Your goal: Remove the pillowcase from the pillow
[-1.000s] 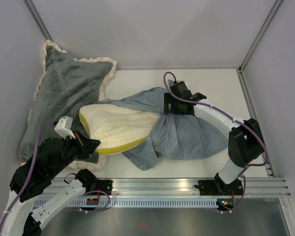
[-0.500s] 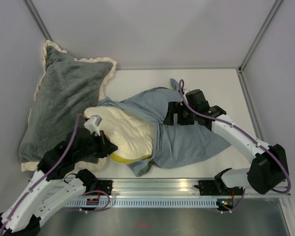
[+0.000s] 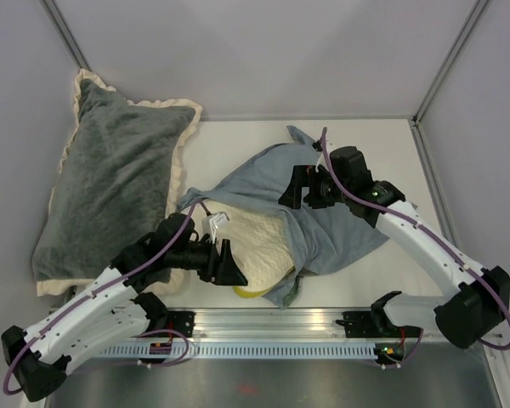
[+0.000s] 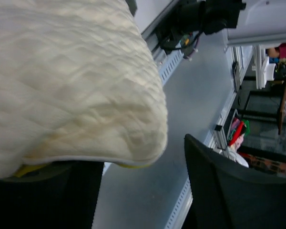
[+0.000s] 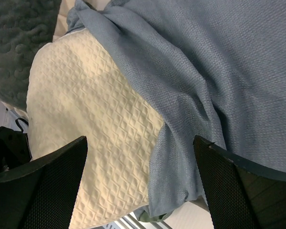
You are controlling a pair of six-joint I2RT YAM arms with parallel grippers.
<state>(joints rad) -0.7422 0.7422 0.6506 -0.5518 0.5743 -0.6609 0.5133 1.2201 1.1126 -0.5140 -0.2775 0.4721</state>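
Observation:
The cream quilted pillow lies near the table's front, its right part still inside the grey-blue pillowcase. A yellow-green edge shows at its near corner. My left gripper is at the pillow's bare left end, open. In the left wrist view the pillow corner hangs over one of the fingers of the gripper, with an empty gap between the jaws. My right gripper hovers open above the cloth's bunched edge. In the right wrist view the gripper spans pillow and pillowcase.
A large dark grey plush pillow with a cream ruffle leans against the left wall. The metal rail with the arm bases runs along the near edge. Walls close in the left, back and right sides.
The left arm swung right and forward, dragging the pillow with it, then opened its jaws off the pillow's corner. The right gripper rose and shifted slightly right, staying open.

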